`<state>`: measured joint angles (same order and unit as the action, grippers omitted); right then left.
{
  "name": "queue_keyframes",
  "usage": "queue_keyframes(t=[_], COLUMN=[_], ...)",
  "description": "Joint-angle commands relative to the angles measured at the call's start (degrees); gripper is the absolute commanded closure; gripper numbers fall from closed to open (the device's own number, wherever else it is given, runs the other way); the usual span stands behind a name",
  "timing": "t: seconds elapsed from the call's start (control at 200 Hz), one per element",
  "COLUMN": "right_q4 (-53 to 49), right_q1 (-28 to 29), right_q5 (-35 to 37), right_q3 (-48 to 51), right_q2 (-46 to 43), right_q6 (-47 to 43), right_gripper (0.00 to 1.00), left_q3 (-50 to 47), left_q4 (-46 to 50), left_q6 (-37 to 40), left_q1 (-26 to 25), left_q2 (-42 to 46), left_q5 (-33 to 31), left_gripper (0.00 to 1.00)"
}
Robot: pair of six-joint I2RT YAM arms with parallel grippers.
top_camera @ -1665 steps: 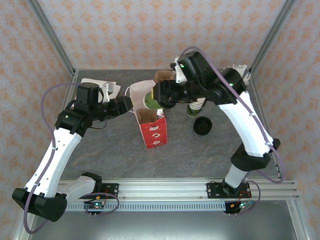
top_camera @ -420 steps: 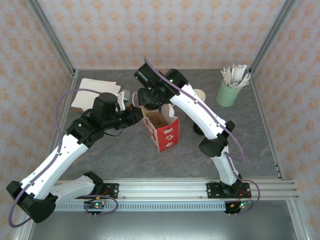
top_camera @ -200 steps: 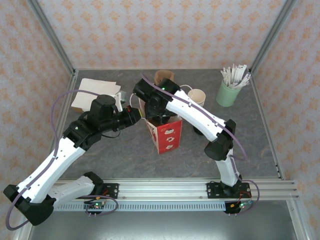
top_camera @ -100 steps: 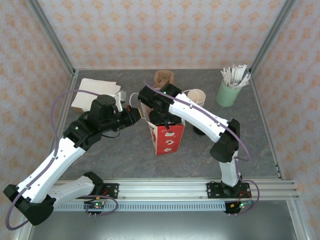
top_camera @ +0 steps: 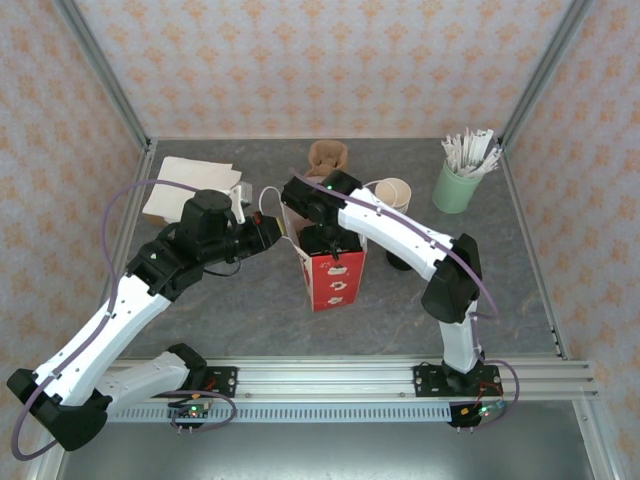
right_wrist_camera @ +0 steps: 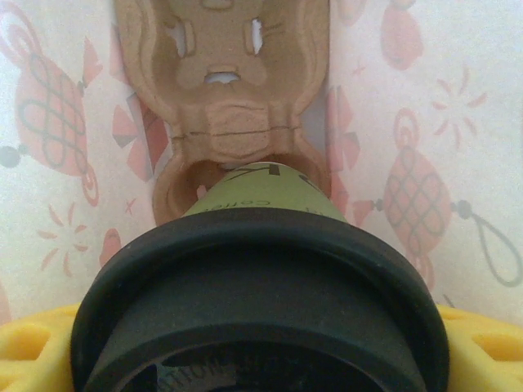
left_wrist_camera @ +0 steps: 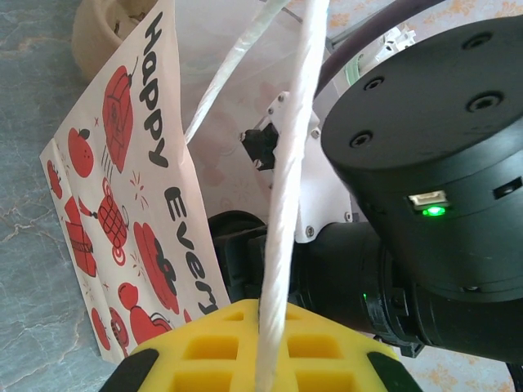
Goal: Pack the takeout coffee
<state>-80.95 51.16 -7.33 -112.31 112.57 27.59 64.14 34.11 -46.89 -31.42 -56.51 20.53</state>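
Now | right hand point(right_wrist_camera: 261, 355) grips lidded coffee cup point(right_wrist_camera: 253, 200), lower centre of frame, base seemingly at socket of carrier point(right_wrist_camera: 221, 73) inside bag point(top_camera: 330, 280) | left hand point(left_wrist_camera: 257, 355) clamped on bag handle point(left_wrist_camera: 288, 188) | advice: lower straight, hold bag mouth open.

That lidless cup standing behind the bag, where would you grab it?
Likely around its side wall just under the rim, coming from the right: the lidless cup stands upright with its mouth open, and the right arm crowds its left and near sides.
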Motion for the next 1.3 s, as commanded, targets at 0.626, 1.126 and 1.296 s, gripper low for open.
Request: queue_keyframes(t=[0.626,1.126,1.296], right_q4=[6.5,8.9,8.1], right_q1=[-1.8,-2.3,-2.4], right_q5=[-1.1,0.5,1.6], right_q3=[10.2,16.8,16.5], right_q2=[1.0,3.6,3.1], right_q6=[-2.0,-3.1,-3.3], right_gripper=[0.32,0.31,0.30], left_q3=[0.9,2.0,2.4], left_q4=[2.0,1.3,0.7], left_q6=[1.0,0.8,0.5], left_q1=[0.0,0.0,0.0], left_q2=[0.1,-0.8,-1.2], left_q5=[-1.4,0.1,0.8], left_gripper=[0.95,0.88,0.88])
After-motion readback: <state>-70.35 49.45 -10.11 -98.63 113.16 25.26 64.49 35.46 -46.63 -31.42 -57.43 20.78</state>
